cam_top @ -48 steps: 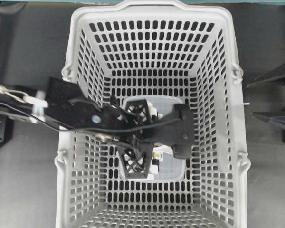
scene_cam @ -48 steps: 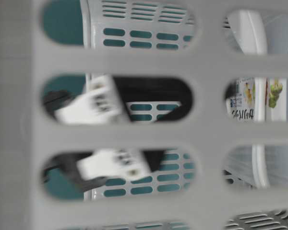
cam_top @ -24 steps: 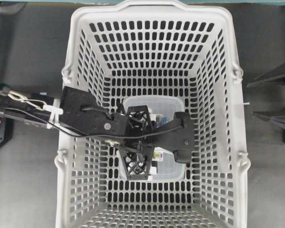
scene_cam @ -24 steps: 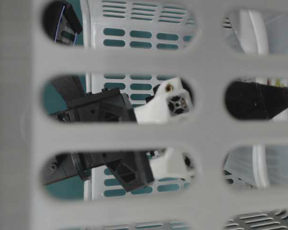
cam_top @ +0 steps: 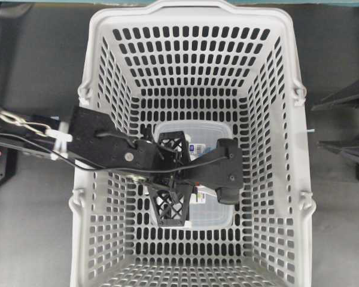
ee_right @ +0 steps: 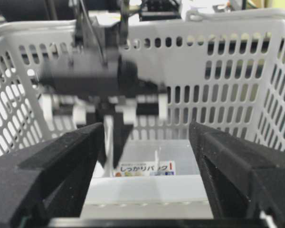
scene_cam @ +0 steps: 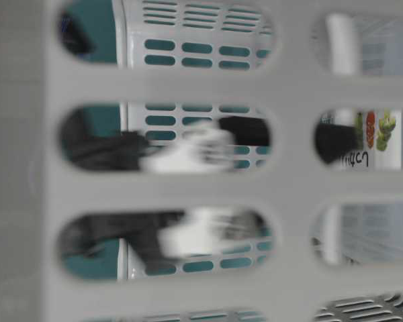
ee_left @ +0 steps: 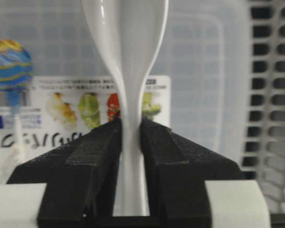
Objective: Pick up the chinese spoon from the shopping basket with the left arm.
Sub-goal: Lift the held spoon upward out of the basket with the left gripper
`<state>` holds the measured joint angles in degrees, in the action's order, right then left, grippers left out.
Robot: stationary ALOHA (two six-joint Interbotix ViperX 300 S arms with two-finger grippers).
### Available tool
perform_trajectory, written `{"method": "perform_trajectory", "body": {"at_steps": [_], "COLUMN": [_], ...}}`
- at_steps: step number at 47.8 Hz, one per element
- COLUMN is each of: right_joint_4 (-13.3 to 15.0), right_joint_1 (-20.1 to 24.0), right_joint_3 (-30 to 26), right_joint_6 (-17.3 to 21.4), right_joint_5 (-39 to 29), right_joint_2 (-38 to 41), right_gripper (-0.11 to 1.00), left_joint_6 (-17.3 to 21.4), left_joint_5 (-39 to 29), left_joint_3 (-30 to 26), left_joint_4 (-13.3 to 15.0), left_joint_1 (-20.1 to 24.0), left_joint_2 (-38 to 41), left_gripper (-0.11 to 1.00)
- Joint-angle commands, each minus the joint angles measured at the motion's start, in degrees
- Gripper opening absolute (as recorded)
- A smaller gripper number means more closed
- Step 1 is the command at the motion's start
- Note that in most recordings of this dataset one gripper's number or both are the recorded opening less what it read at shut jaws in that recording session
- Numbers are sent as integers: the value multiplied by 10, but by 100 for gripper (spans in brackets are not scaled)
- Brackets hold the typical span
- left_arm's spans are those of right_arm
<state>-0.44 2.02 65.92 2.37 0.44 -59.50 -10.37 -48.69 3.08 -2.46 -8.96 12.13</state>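
In the left wrist view the white glossy chinese spoon (ee_left: 126, 57) runs up the middle, bowl end at the top. My left gripper (ee_left: 131, 124) is shut on its narrow handle, both black fingers pressed against it. From overhead the left gripper (cam_top: 175, 174) reaches down inside the light-grey shopping basket (cam_top: 299, 179), and the arm hides the spoon. The spoon hangs over a clear lidded container (ee_left: 199, 71); whether they touch I cannot tell. My right gripper (ee_right: 146, 135) stands open outside the basket's right wall (ee_right: 228, 57), holding nothing.
The clear container (cam_top: 212, 134) with a printed label lies on the basket floor under the left gripper. Slotted basket walls (ee_left: 273, 95) close in on all sides. The table-level view looks through a wall slot and is blurred, showing the container's label (scene_cam: 369, 137).
The left jaws have gone from wide open to shut on the spoon's handle. The left arm shifted slightly inside the basket. The right gripper has not moved.
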Motion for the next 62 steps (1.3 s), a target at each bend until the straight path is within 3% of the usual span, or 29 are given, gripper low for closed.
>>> {"method": "perform_trajectory", "body": {"at_steps": [1, 17, 24, 62], "right_joint_4": [-2, -2, -2, -2], "right_joint_1": [1, 2, 1, 2], "right_joint_3": [-4, -2, -2, -4], "right_joint_6": [1, 1, 1, 0], "right_joint_5": [6, 8, 9, 15], "right_joint_2": [-2, -36, -38, -47], "right_gripper": [70, 70, 70, 70], "left_joint_6": [1, 8, 16, 29], "left_joint_5": [-40, -239, -294, -300], "left_joint_3": [-50, -231, -279, -287], "left_joint_4": [-1, -1, -1, -1], "left_joint_1": [0, 0, 0, -4], "left_joint_2": [-40, -70, -62, -47], "left_gripper": [12, 12, 12, 12]}}
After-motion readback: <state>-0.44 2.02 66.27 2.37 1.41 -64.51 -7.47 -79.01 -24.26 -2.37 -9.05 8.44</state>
